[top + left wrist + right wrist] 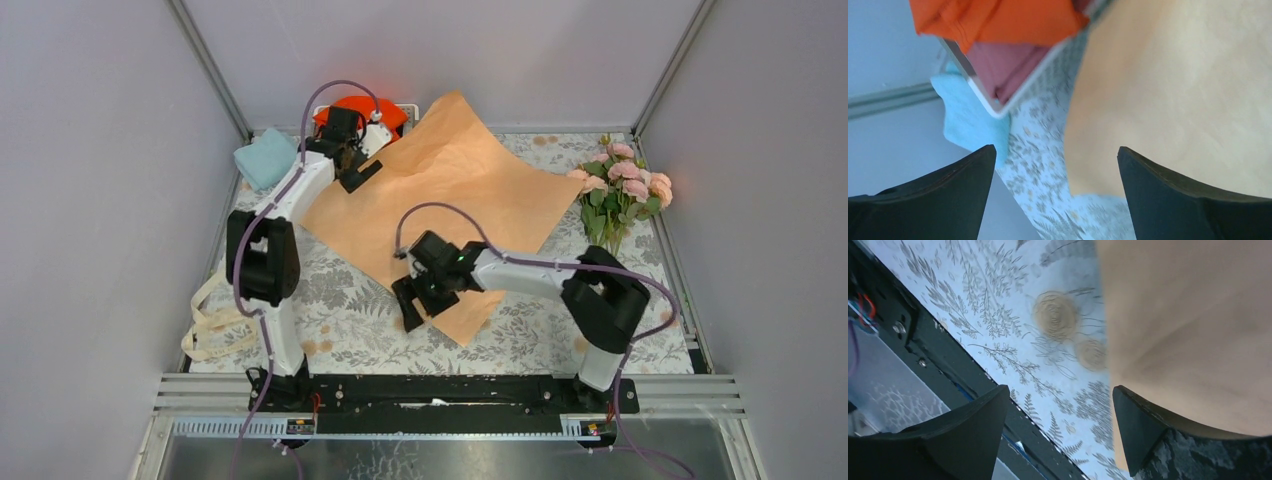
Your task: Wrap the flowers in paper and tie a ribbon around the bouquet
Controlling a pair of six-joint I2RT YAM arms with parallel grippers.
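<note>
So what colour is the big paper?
Peach-orange paper, on the side facing up; the top view shows it best.

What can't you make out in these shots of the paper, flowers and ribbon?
Paper: underside hidden in all views, peach face up.
Ribbon: top view, ends too thin to trace.
Flowers: top view, stems too small to count.
Orange cloth: top view, the left arm covers part; left wrist view, top edge cuts it.

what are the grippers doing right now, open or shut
left gripper: open, holding nothing
right gripper: open, holding nothing, by the edge of the paper
</note>
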